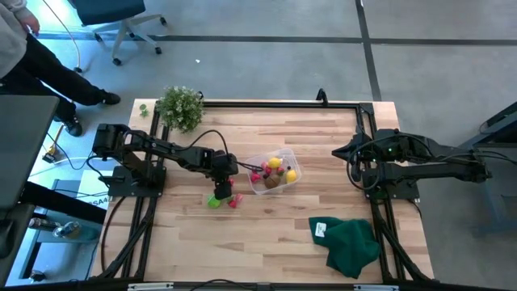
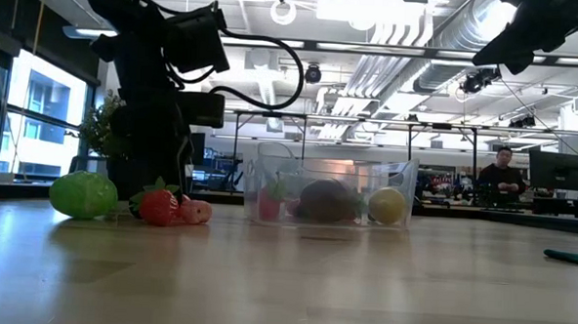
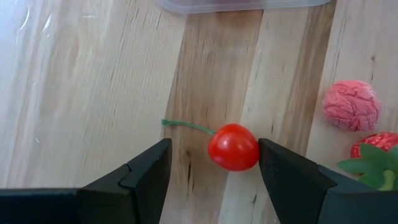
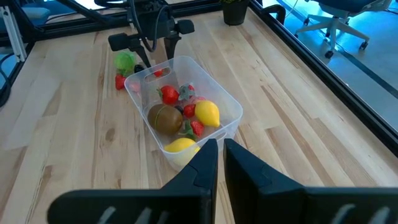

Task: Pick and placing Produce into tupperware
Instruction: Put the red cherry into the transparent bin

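A small red cherry [image 3: 233, 147] with a thin green stem lies on the wooden table just left of the tupperware [image 1: 257, 184]. My left gripper [image 3: 213, 150] hangs over the cherry, open, with one finger on each side. The clear tupperware [image 4: 231, 107] holds two yellow lemons, a brown kiwi and red pieces. A bright green piece [image 2: 82, 194], a strawberry [image 2: 158, 206] and a pink raspberry [image 3: 351, 104] rest on the table by the left gripper [image 1: 222, 188]. My right gripper [image 4: 221, 149] waits raised at the table's right side, shut and holding nothing. My left gripper has one finger [image 3: 273, 163] right at the cherry's side [image 3: 255, 149]; whether they touch, I cannot tell. The other finger stands clear of the cherry by a wide gap. The fingers come from above, pointing steeply down. The cherry rests on the table.
A potted plant [image 1: 179, 107] stands at the far left corner. A dark green cloth [image 1: 349, 242] lies near the front right. A person [image 1: 24, 48] stands beyond the table's left side. Bare wood stretches in front of the tub.
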